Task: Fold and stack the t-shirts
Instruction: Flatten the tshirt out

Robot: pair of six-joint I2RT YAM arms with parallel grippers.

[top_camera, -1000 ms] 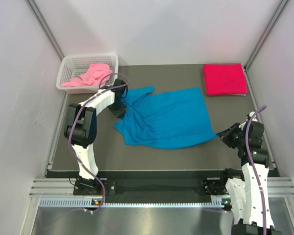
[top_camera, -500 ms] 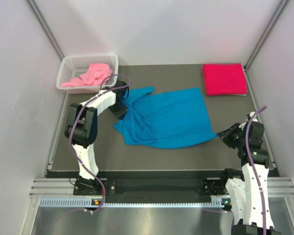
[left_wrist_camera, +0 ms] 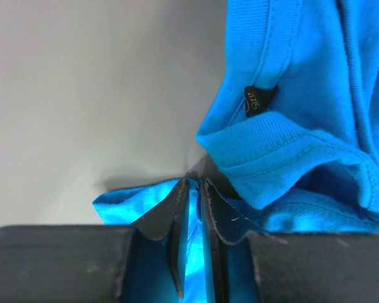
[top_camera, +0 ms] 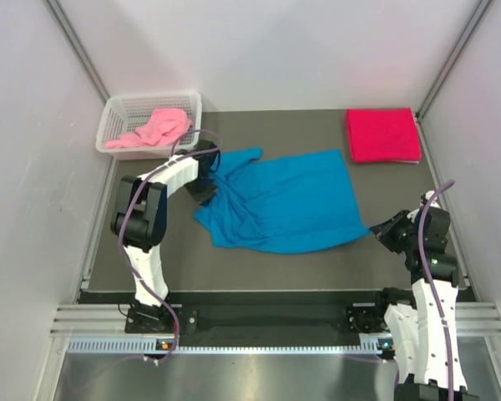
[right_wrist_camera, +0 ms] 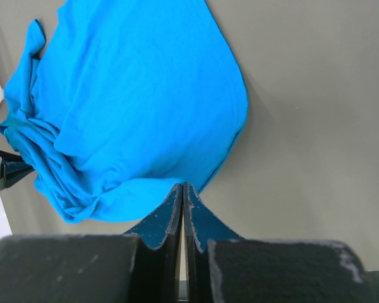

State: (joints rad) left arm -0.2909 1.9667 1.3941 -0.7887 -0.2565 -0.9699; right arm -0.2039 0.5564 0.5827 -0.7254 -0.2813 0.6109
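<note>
The blue t-shirt (top_camera: pixel 284 205) lies crumpled and half spread in the middle of the mat, its collar end bunched at the left. My left gripper (top_camera: pixel 202 190) sits at that bunched end. In the left wrist view its jaws (left_wrist_camera: pixel 192 183) are pinched to a narrow gap with a fold of the blue t-shirt (left_wrist_camera: pixel 303 126) between them, and the collar label shows just above. My right gripper (top_camera: pixel 382 234) is shut on the shirt's near right corner (right_wrist_camera: pixel 132 107), holding it up. A red t-shirt (top_camera: pixel 382 135) lies folded at the far right. A pink t-shirt (top_camera: pixel 154 129) lies in the basket.
A white mesh basket (top_camera: pixel 117 109) stands at the far left corner, close behind my left arm. White walls close in the sides and back. The dark mat (top_camera: pixel 259 267) is bare along its near edge between the two arm bases.
My left gripper's jaws have narrowed a little on the blue cloth and the wrist has shifted slightly. The right arm and the shirts have not moved.
</note>
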